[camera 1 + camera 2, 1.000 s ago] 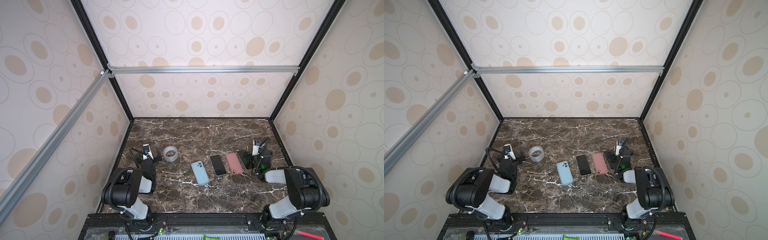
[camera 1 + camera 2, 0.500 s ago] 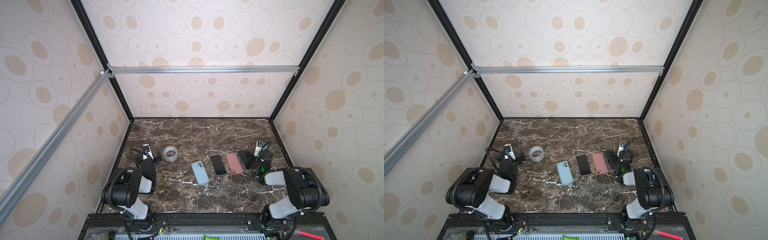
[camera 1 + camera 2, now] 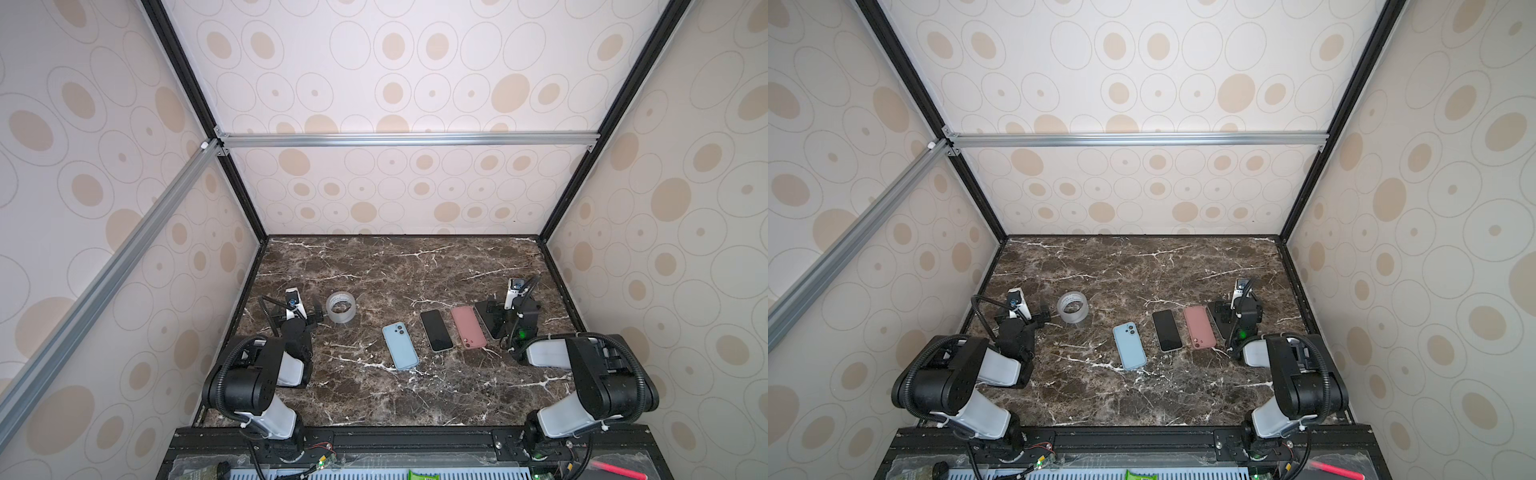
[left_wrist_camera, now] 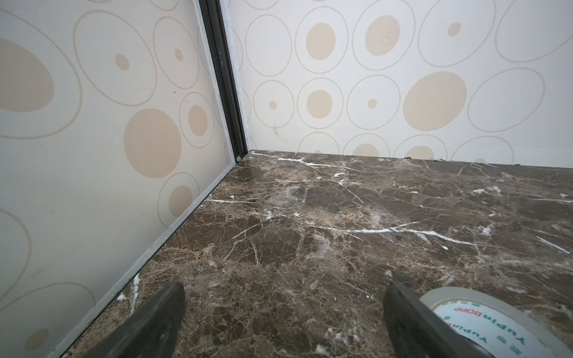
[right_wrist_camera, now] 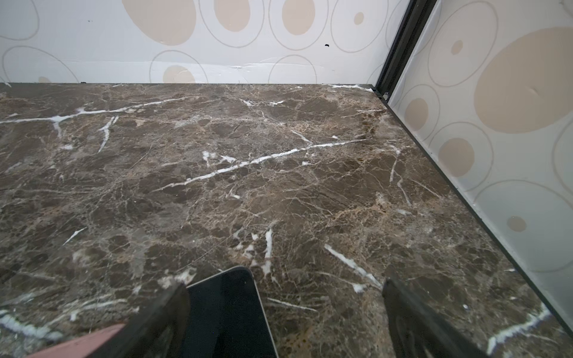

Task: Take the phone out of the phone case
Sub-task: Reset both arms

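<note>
Currently left gripper point(image 4: 283, 297) and right gripper point(image 5: 285, 288) sit wide open, empty; right should centre on black phone point(image 5: 229, 310), clear of pink phone case point(image 3: 468, 327).

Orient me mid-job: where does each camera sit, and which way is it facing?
Top views: high at the front, looking down on the marble table; left arm, right arm show.
Left wrist: low, facing the far-left corner; open left gripper shows.
Right wrist: low, facing the far-right corner; open right gripper shows.
Shared: tape roll, left wrist and both top views; rightmost black phone, right wrist and both top views.
</note>
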You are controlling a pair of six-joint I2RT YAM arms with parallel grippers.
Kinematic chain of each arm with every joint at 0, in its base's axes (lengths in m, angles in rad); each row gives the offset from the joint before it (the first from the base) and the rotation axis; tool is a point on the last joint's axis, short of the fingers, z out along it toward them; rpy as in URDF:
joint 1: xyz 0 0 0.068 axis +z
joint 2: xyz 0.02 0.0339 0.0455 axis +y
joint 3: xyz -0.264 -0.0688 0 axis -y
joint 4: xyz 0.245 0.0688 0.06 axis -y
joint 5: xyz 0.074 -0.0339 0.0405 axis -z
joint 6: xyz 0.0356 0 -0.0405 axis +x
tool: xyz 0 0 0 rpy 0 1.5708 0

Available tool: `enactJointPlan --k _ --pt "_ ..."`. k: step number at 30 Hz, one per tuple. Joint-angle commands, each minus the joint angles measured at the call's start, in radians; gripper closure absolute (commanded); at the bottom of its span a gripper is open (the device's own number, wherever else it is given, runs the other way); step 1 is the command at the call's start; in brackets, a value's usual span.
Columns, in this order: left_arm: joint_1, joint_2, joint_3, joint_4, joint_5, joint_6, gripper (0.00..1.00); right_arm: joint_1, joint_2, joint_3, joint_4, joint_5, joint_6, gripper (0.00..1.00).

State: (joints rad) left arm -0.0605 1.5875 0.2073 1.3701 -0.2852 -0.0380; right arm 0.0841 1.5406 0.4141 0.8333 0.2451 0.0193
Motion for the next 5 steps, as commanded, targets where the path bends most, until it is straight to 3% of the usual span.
enactJointPlan --k 1,5 --pt "0.003 0.003 0.021 -0.006 0.006 -0.005 0.01 0.001 0.0 -0.005 -0.002 0.017 -0.007 0.0" --pt "0.0 -0.005 0.0 0.025 0.043 0.014 0.01 0.0 0.0 -0.005 -0.003 0.016 -0.008 0.0"
